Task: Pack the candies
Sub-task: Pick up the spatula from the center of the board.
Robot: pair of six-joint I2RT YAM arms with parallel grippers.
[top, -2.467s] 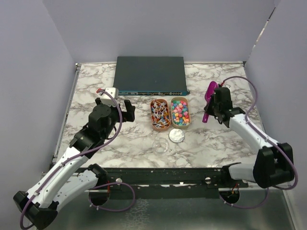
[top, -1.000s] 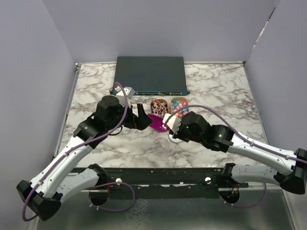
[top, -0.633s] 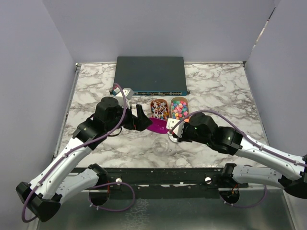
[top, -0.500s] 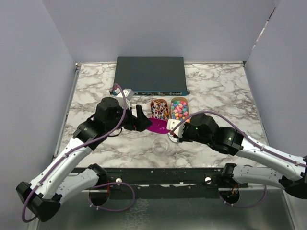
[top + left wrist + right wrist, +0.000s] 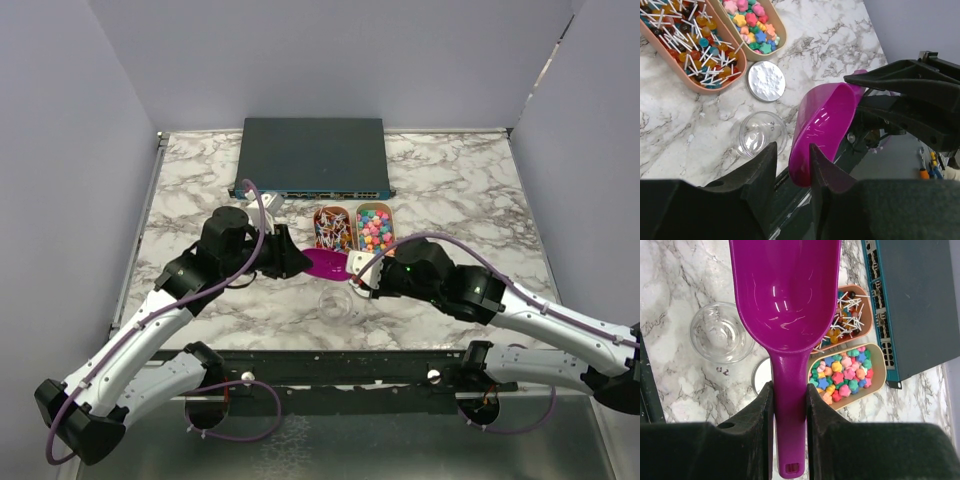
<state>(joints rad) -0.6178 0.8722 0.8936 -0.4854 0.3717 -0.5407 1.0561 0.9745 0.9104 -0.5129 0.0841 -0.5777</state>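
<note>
Two grippers now share your purple plastic scoop [image 5: 785, 315]: left gripper [image 5: 791, 150] has narrowed onto its lip, right gripper [image 5: 789, 390] clamps its handle, a handover; pastel candies [image 5: 845, 375] unscooped.

In the left wrist view, the lollipops [image 5: 690, 37] and the candies [image 5: 752, 22] run off the top edge. It is hard to tell if the fingers [image 5: 757, 170] of the left gripper [image 5: 791, 147] pinch the scoop [image 5: 825, 125]. In the right wrist view, the scoop's mouth is cut off at the top, and its handle hides part of the lid [image 5: 759, 372]. From above, the scoop's ends are hidden.
</note>
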